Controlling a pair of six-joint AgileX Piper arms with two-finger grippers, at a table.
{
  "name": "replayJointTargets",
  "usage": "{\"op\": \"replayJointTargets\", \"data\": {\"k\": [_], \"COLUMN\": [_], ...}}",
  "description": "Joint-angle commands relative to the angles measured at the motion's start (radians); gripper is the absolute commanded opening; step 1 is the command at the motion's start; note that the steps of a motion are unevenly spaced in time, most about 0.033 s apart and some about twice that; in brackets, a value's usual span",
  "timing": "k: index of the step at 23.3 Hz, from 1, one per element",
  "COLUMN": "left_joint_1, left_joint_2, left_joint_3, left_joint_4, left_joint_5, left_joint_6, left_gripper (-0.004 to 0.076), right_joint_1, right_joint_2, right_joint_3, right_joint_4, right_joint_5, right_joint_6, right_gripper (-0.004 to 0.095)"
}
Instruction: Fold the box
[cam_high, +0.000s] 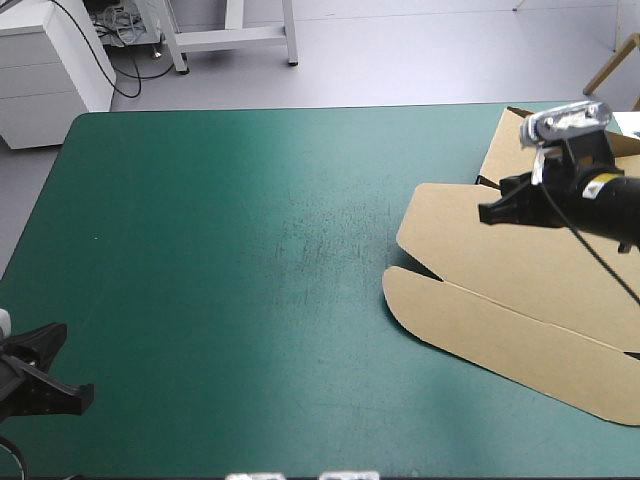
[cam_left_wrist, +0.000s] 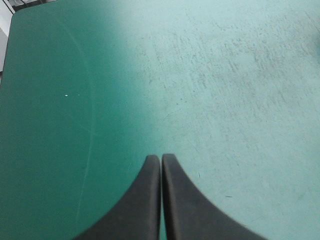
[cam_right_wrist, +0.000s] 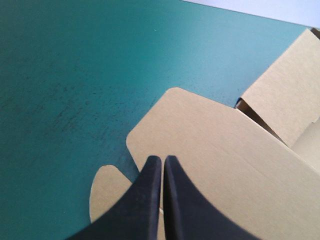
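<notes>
Two arms show from above: the right gripper (cam_high: 487, 212) hangs over the far part of the brown box (cam_high: 520, 310). The box stands folded up but open at the right side of the teal-green cover (cam_high: 250, 250), its walls standing up at its far end. The left gripper (cam_high: 60, 375) sits at the near left, well apart from it. Left wrist: black fingers (cam_left_wrist: 145, 200) pressed together over bare cover. Right wrist: fingers closed on nothing, box under and ahead of them

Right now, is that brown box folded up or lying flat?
Folded up: the box stands open on the teal-green table, its rounded flaps down; its walls stand up at the far end.
</notes>
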Motion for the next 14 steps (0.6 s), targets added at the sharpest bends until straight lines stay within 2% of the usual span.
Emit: {"op": "replayJointTargets", "data": {"k": [1, 6, 9, 14], "left_joint_1": [-0.003, -0.003, -0.003, -0.003], "left_joint_2": [-0.013, -0.078, -0.172, -0.304], "left_joint_3": [-0.001, 0.129, 0.279, 0.425], "left_joint_4": [0.002, -0.017, -0.088, -0.088], "left_joint_5": [-0.067, -0.149, -0.284, -0.4], "left_joint_6": [-0.009, -0.009, -0.009, -0.005], "left_gripper": [-0.001, -0.001, -0.001, -0.001], "right_joint_1": [0.058, 0.085, 0.085, 0.085], "right_joint_2": [-0.15, -0.385, -0.531, -0.675], "right_joint_3": [0.116, 0.343, 0.533, 0.718], "right_joint_4": [0.013, 0.013, 0.015, 0.031], "right_joint_5": [-0.177, -0.273, -0.379, -0.487], "right_joint_6": [-0.051, -0.074, -0.072, -0.028], "right_gripper": [-0.0004, -0.0004, -0.0004, -0.0004]}}
